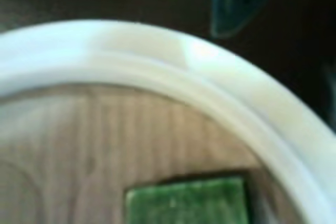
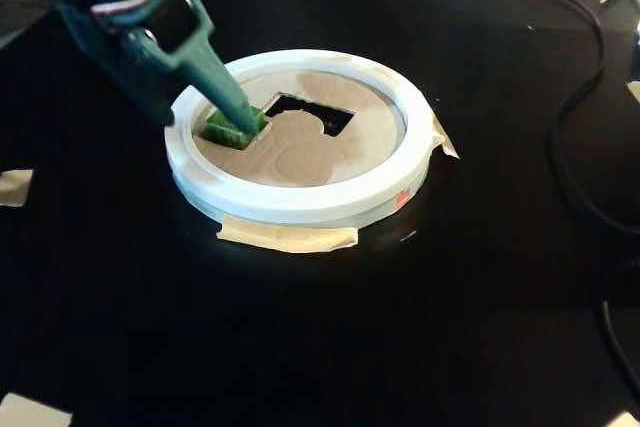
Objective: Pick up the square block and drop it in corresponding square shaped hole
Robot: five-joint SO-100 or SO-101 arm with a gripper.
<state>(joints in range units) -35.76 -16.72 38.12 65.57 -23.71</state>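
Observation:
The square block (image 2: 222, 128), a small glossy green cube, sits low in the tan round board (image 2: 300, 162) near its left rim. In the wrist view the block (image 1: 186, 203) lies at the bottom edge. A dark sliver of the square shaped hole (image 1: 210, 174) shows along its top and right sides. My teal gripper (image 2: 208, 121) reaches down from the upper left, one finger (image 2: 225, 92) ending right at the block. The jaws look spread and do not seem to clamp the block. A blurred teal finger (image 1: 236, 3) shows at the top right of the wrist view.
The board has a thick white rim (image 2: 300, 202) and is taped to the black table. A larger rectangular cutout with a curved notch (image 2: 310, 112) lies just right of the block. A black cable (image 2: 575, 127) runs along the right side.

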